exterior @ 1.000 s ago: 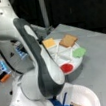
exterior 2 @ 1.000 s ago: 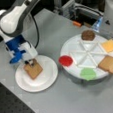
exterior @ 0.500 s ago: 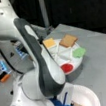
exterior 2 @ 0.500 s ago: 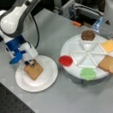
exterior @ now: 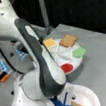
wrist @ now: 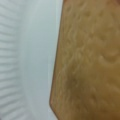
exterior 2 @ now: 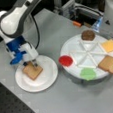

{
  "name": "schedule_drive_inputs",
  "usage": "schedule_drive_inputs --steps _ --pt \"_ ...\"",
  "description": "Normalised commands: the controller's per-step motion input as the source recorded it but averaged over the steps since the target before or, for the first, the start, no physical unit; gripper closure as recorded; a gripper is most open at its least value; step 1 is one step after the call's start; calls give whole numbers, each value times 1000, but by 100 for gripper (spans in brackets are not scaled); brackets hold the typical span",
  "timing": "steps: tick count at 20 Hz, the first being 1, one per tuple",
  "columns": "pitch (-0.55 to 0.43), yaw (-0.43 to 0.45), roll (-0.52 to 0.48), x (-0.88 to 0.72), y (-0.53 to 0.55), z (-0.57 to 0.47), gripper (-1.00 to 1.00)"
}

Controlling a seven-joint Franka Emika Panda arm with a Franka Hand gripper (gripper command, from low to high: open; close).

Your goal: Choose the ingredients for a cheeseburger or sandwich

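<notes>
Gripper is down low over the white round plate, right at the toast square lying flat on it; can't tell if the jaws are apart or closed. Wrist view is about half tan toast with plate rim on the left. Over on the divided tray in a front view: brown patty, yellow cheese, second toast, green leaf, red disc.
</notes>
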Motion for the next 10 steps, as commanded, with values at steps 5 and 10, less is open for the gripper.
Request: schedule_drive_inputs --steps 5,10 --pt "-46 10 -21 119 -36 -20 -100" --pt "106 -103 -584 98 -15 34 -100"
